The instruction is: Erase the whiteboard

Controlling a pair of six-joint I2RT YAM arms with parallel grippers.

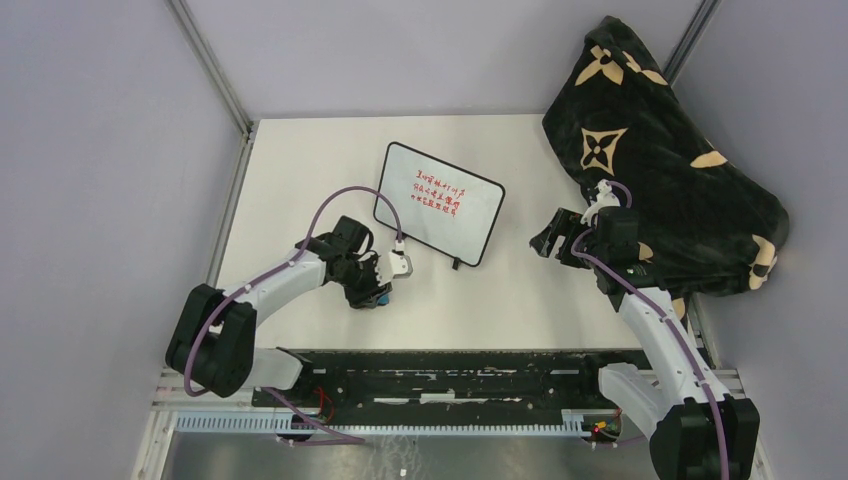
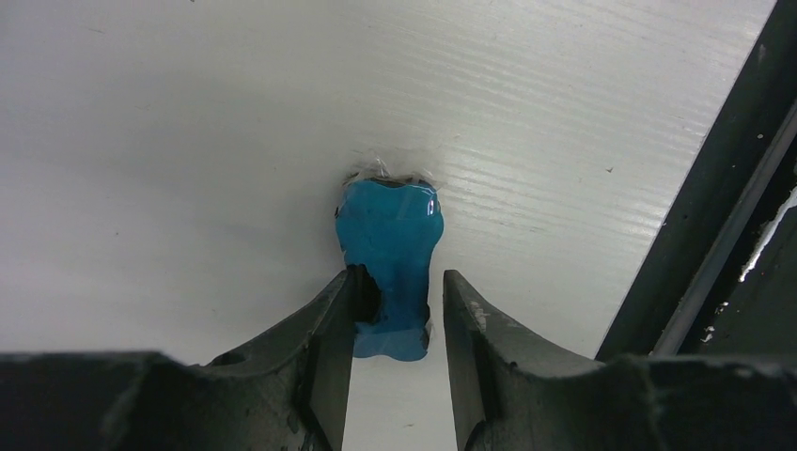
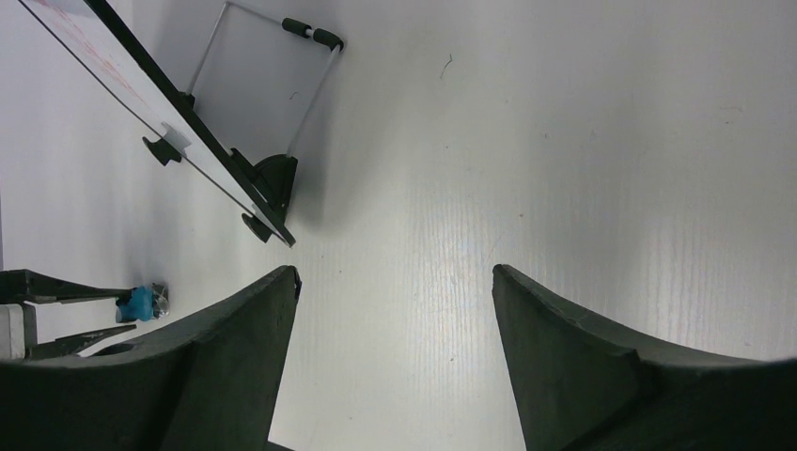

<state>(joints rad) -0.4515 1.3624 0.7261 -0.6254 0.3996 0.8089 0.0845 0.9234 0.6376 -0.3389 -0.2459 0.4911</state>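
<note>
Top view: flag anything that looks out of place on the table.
A black blanket with tan flower prints lies heaped over the far right corner of the table, beside the right gripper. The whiteboard stands skewed to the table edges, its red writing unwiped. Nothing looks spilled or broken.

1. The whiteboard [image 1: 438,203]: small, white, thin black frame, rounded corners.
2. Three lines of red handwriting [image 1: 441,194] cross its upper middle (still unwiped).
3. It leans on a rear wire prop [image 3: 313,34], askew, mid-surface [image 1: 300,170].
</note>
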